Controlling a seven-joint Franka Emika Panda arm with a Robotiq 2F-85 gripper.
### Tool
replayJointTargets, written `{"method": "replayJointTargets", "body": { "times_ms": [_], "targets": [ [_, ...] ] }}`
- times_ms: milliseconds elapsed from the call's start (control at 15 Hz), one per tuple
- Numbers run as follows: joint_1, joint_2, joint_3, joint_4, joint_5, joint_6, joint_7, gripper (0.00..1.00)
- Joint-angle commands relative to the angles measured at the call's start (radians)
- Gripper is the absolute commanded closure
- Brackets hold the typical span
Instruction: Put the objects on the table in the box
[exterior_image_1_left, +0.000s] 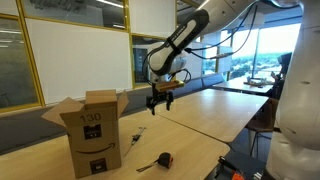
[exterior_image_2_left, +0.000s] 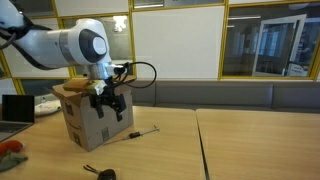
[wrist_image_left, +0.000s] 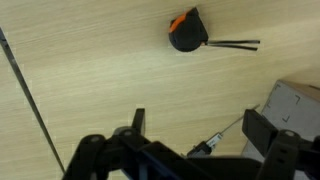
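A brown cardboard box (exterior_image_1_left: 93, 130) stands open on the wooden table and shows in both exterior views (exterior_image_2_left: 85, 122). A thin screwdriver-like tool (exterior_image_1_left: 135, 137) (exterior_image_2_left: 141, 133) lies on the table beside the box. A black and orange tape measure (exterior_image_1_left: 166, 159) lies nearer the table's edge (exterior_image_2_left: 100, 173). My gripper (exterior_image_1_left: 160, 100) hangs open and empty above the table, close to the box (exterior_image_2_left: 108, 104). In the wrist view my open jaws (wrist_image_left: 200, 125) sit above the tool (wrist_image_left: 215, 138), with the tape measure (wrist_image_left: 185, 30) farther off and a box corner (wrist_image_left: 296, 105) at the right.
The table (exterior_image_1_left: 215, 115) is made of joined wooden tops with a seam (wrist_image_left: 25, 90). A laptop (exterior_image_2_left: 15, 108) and an orange thing (exterior_image_2_left: 10, 148) sit at one end. Glass walls surround the room.
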Motion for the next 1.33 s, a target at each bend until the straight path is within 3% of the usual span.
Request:
{"method": "replayJointTargets", "body": {
  "times_ms": [0, 400, 933, 1267],
  "targets": [
    [-0.003, 0.050, 0.015, -0.034, 0.011, 0.013, -0.117, 0.00],
    [0.000, 0.187, 0.019, -0.073, 0.009, 0.133, -0.212, 0.00],
    [0.011, 0.322, 0.035, -0.125, 0.061, 0.379, -0.212, 0.00],
    [0.022, 0.370, 0.045, -0.155, 0.081, 0.451, -0.209, 0.00]
  ]
}}
